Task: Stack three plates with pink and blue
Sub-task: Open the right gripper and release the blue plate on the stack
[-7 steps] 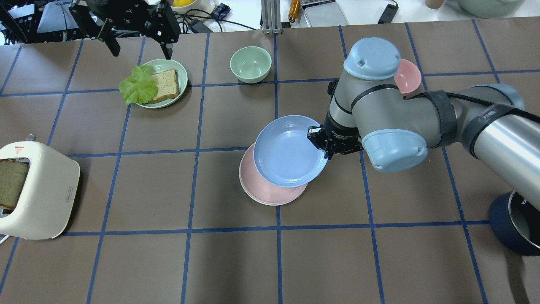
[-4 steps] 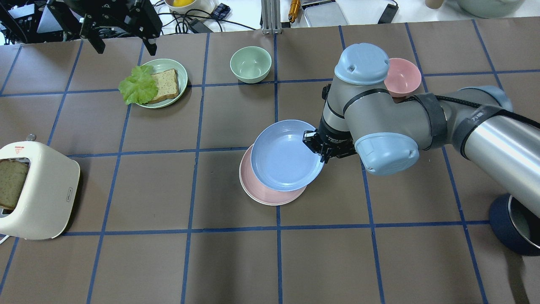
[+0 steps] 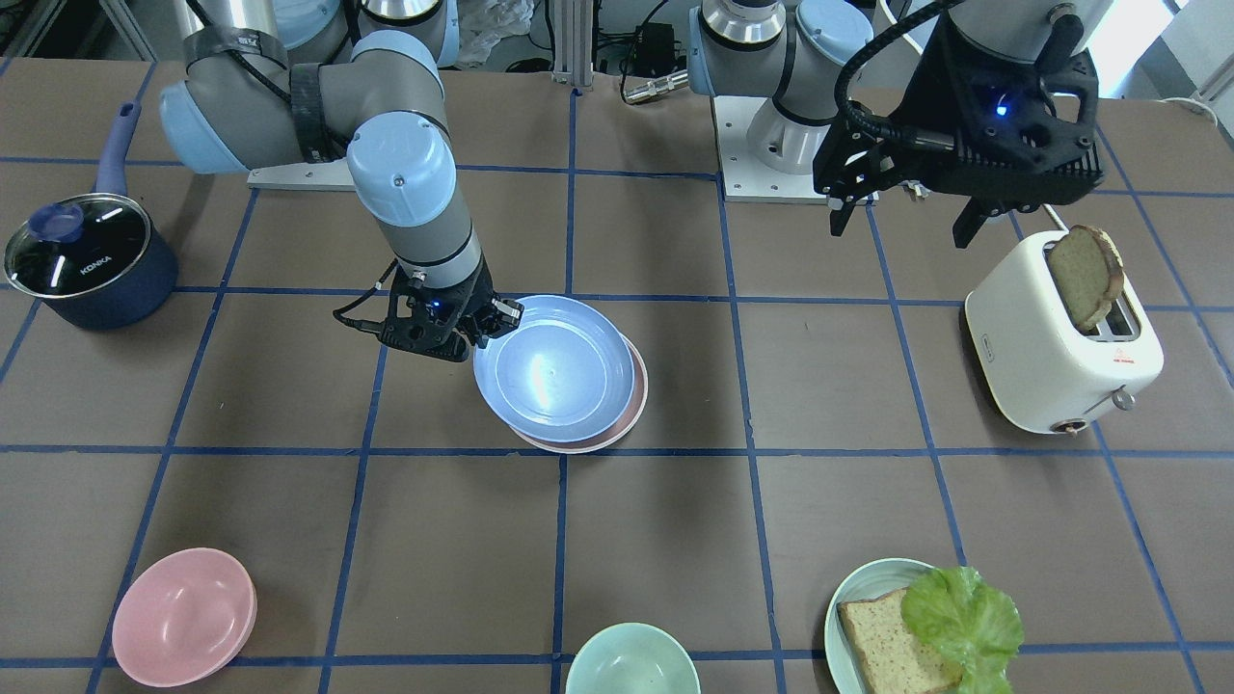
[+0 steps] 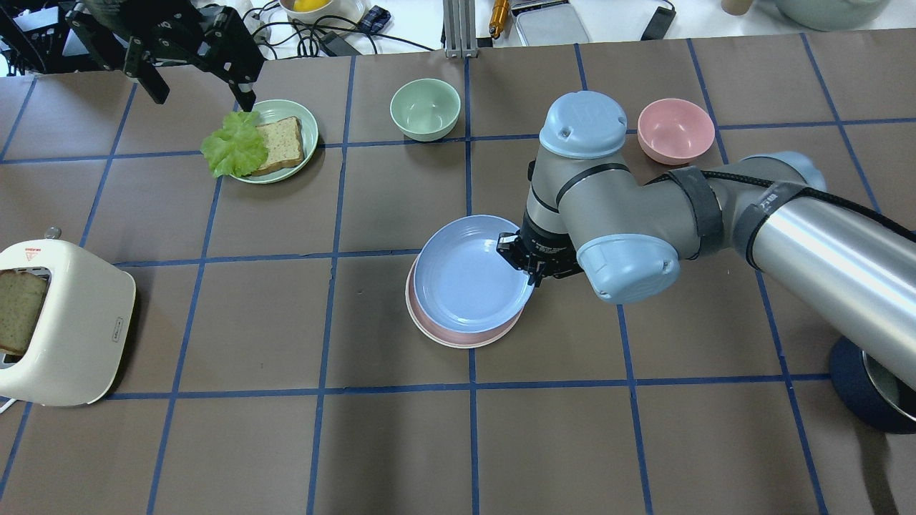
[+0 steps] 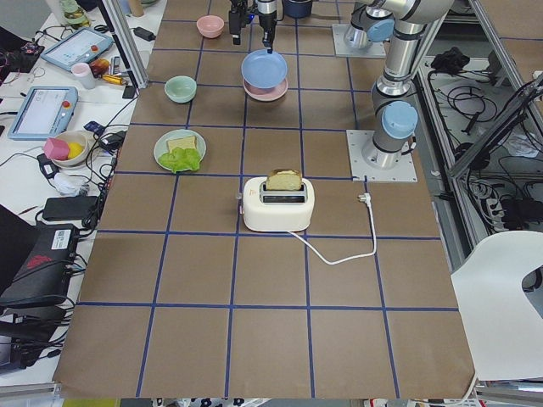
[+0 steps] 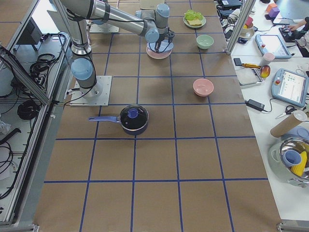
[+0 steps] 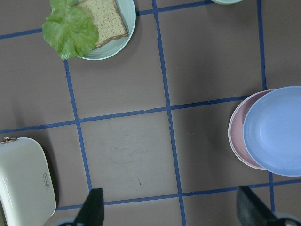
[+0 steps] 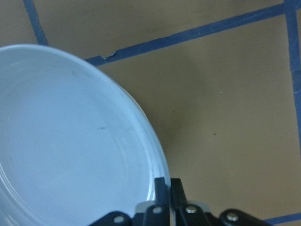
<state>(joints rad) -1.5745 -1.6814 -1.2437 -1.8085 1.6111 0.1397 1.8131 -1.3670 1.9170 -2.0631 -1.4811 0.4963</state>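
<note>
My right gripper (image 4: pixel 526 268) is shut on the right rim of the light blue plate (image 4: pixel 469 275); the right wrist view shows the shut fingers (image 8: pixel 168 188) on that rim (image 8: pixel 70 141). The blue plate lies over the pale pink plate (image 4: pixel 458 337), slightly off-centre towards the far right. I cannot tell whether they touch. The pink plate's edge (image 3: pixel 569 449) shows under the blue plate. My left gripper (image 4: pixel 197 79) is open and empty, high above the far left of the table near the bread plate.
A green plate (image 4: pixel 309 129) with bread and lettuce and a green bowl (image 4: pixel 425 107) stand at the back. A pink bowl (image 4: pixel 675 129) is at the back right. A white toaster (image 4: pixel 64 322) with bread is at the left edge, a dark blue pot (image 4: pixel 876 379) at the right edge.
My right gripper has carried the blue plate left and nearer, so it covers more of the pink plate. My left gripper has drifted further left.
</note>
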